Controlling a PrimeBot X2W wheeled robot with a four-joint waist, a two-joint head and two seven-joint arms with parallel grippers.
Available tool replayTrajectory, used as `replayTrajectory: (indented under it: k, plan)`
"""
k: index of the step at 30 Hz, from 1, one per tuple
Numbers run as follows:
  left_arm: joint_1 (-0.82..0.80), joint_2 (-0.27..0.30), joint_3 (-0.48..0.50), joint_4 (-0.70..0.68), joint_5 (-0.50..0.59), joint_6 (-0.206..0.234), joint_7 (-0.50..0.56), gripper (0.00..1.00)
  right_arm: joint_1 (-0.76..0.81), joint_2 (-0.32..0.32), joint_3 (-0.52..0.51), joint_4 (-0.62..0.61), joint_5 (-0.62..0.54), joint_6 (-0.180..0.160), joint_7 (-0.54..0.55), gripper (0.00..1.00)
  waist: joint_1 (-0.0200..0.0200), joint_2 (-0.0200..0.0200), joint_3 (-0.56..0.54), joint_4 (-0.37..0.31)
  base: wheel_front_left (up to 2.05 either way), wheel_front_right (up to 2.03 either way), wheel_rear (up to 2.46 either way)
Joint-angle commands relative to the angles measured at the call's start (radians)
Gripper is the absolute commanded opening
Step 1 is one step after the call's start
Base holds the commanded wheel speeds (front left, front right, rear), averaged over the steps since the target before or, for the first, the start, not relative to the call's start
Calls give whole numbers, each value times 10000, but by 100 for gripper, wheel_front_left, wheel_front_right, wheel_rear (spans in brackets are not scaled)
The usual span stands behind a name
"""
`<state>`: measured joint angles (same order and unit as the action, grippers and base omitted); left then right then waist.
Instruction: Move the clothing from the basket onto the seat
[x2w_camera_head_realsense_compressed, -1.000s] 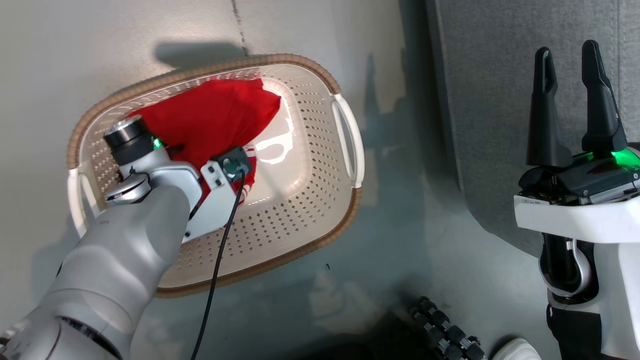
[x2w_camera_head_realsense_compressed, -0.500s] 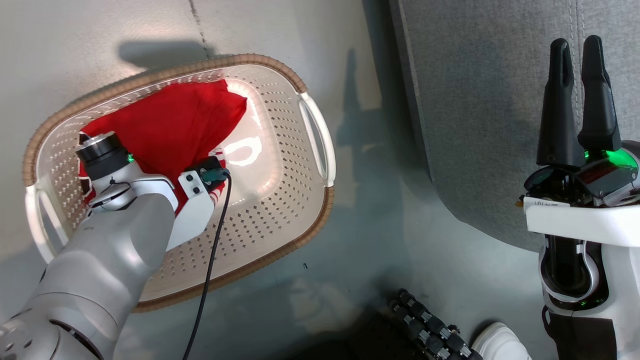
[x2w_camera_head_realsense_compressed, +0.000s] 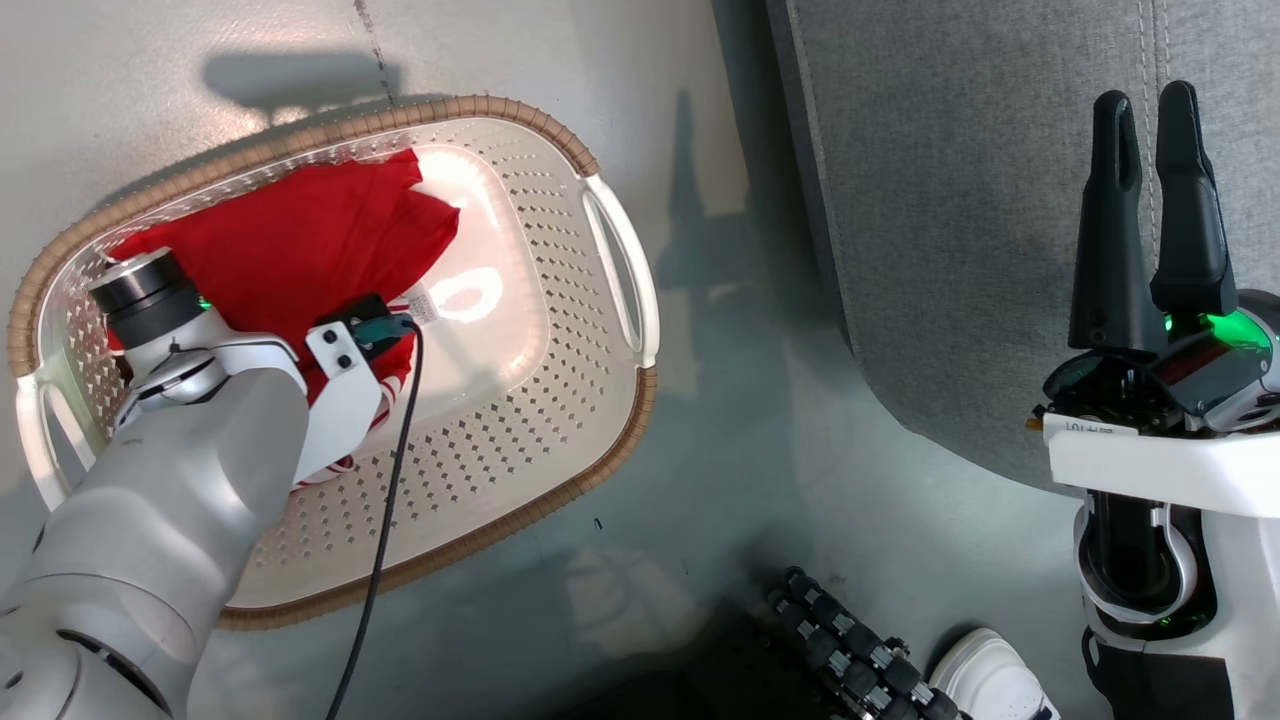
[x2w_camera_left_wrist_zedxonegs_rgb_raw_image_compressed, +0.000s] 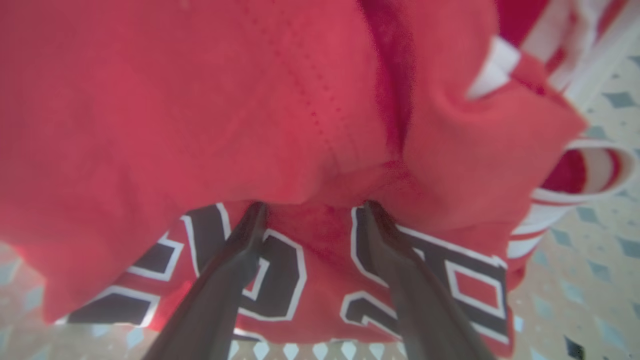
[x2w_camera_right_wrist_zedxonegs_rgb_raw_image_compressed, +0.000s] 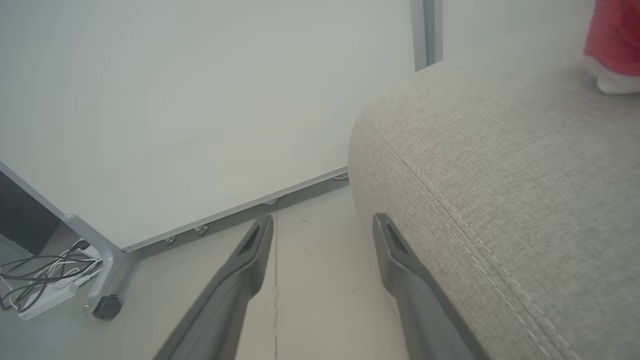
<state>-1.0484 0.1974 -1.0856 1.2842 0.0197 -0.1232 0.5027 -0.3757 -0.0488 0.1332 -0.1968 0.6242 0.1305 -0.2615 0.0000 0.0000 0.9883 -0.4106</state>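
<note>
Red clothing (x2w_camera_head_realsense_compressed: 300, 230) seemingly against basket (x2w_camera_head_realsense_compressed: 500, 105) wall.

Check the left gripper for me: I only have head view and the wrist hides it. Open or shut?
Observer: Open. The left gripper has its fingers spread, tips meeting the plain red garment.
Operator: Only one garment there?
Observer: No. A jersey with black-and-white lettering lies partly covered by it, in the basket.
Operator: And the right gripper?
Observer: The right gripper is open with nothing between its fingers, over the seat.
</note>
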Motion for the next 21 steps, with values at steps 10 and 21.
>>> replayTrajectory:
  k: [10, 21]
  plan:
    - [-86, 200, -135, 70, -172, 109, 220, 100, 8, -35, -127, -98, -75, 6, -46, 100, 0, 0, 147, 157, 0, 0, 0]
    - [-199, 162, -189, 72, -429, 235, 351, 0, -157, -35, -152, -24, -61, 6, -46, 100, 0, 0, 136, 200, 0, 0, 0]
